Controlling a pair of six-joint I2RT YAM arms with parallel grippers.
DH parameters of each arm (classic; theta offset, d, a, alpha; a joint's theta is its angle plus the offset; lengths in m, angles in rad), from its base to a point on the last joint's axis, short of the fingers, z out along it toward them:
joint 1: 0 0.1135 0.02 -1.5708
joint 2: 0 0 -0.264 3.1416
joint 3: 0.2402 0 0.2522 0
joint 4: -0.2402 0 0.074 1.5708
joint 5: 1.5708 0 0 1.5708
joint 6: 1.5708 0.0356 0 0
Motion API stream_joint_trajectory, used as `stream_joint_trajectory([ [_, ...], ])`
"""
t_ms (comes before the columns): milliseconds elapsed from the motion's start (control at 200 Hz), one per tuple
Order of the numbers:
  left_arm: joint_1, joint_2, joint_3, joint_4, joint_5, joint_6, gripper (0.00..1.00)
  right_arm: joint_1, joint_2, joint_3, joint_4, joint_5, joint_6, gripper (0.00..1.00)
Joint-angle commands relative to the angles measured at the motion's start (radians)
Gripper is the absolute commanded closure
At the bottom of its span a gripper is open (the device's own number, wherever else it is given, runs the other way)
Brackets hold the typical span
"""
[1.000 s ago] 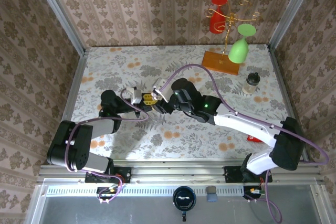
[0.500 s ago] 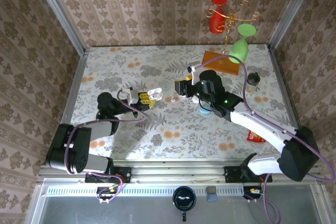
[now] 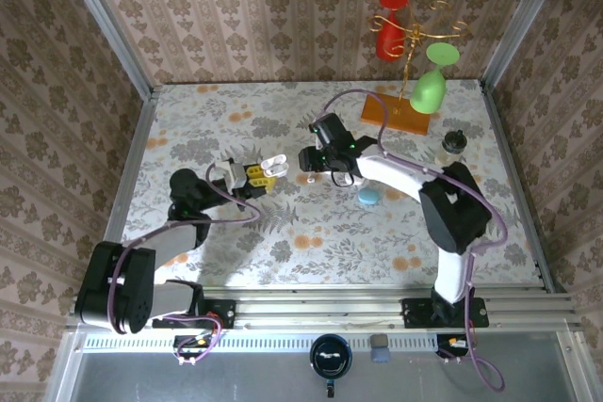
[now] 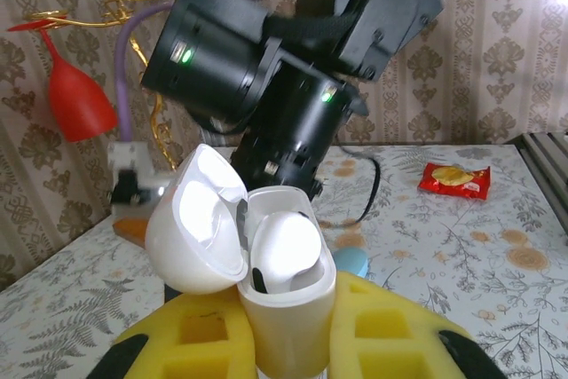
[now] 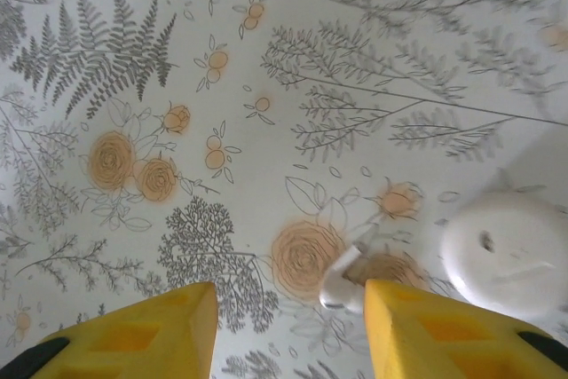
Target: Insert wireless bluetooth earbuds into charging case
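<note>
While reaching toward earbud (image 5: 342, 283) well inside desk (image 5: 133, 59) edges with right gripper (image 5: 293, 310) jaws apart: judged light, glossy, slippery; pinch across bulb. Clamping open charging case (image 4: 286, 303) in left gripper (image 4: 288, 348) jaws.

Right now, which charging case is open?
The case held by the left gripper, lid flipped back; the other case lies shut on the table.

charging case (image 4: 288, 303) base hidden between left claw (image 4: 288, 339) pads, earbud (image 5: 342, 283) blurry
</note>
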Motion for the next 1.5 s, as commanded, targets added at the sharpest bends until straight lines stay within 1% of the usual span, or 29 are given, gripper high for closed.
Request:
stream_joint_trajectory([
  [0,-0.007,-0.029,-0.005,-0.053,-0.043,0.023,1.0,-0.008,0.099,0.114,-0.107,-0.096,-0.002,0.52],
  [120,-0.008,-0.045,-0.001,-0.074,-0.076,-0.002,1.0,-0.008,0.199,0.223,-0.162,-0.146,-0.022,0.52],
  [285,-0.011,-0.071,-0.001,-0.157,-0.1,0.084,1.0,-0.01,0.302,0.332,-0.219,-0.161,-0.037,0.52],
  [370,-0.016,-0.088,-0.009,-0.155,-0.123,0.093,1.0,-0.01,0.329,0.359,-0.232,-0.165,-0.043,0.51],
  [490,-0.018,-0.116,-0.026,-0.155,-0.162,0.096,1.0,-0.011,0.331,0.355,-0.276,-0.15,-0.055,0.51],
  [675,-0.031,-0.117,-0.007,-0.18,-0.204,0.065,1.0,-0.015,0.293,0.289,-0.281,-0.136,-0.07,0.5],
  [860,-0.032,-0.12,-0.023,-0.147,-0.23,0.056,1.0,-0.015,0.216,0.167,-0.243,-0.128,-0.053,0.5],
  [885,-0.031,-0.121,-0.022,-0.15,-0.233,0.054,1.0,-0.016,0.207,0.153,-0.213,-0.126,-0.05,0.5],
  [1015,-0.034,-0.104,0.001,-0.186,-0.206,0.059,1.0,-0.015,0.162,0.094,-0.198,-0.104,-0.045,0.5],
  [1100,-0.034,-0.09,0.014,-0.182,-0.201,0.033,1.0,-0.016,0.139,0.062,-0.183,-0.093,-0.045,0.48],
  [1185,-0.032,-0.09,0.024,-0.198,-0.185,0.046,1.0,-0.016,0.132,0.055,-0.207,-0.081,-0.041,0.48],
  [1250,-0.034,-0.094,0.019,-0.197,-0.178,0.059,1.0,-0.016,0.12,0.026,-0.194,-0.058,-0.022,0.48],
  [1365,-0.034,-0.109,-0.001,-0.186,-0.207,0.07,1.0,-0.015,0.09,-0.028,-0.162,-0.013,0.017,0.48],
  [1450,-0.035,-0.119,-0.007,-0.191,-0.217,0.081,1.0,-0.014,0.046,-0.087,-0.091,-0.022,0.034,0.45],
  [1495,-0.037,-0.119,-0.003,-0.206,-0.211,0.088,1.0,-0.014,0.033,-0.098,-0.082,-0.032,0.037,0.43],
])
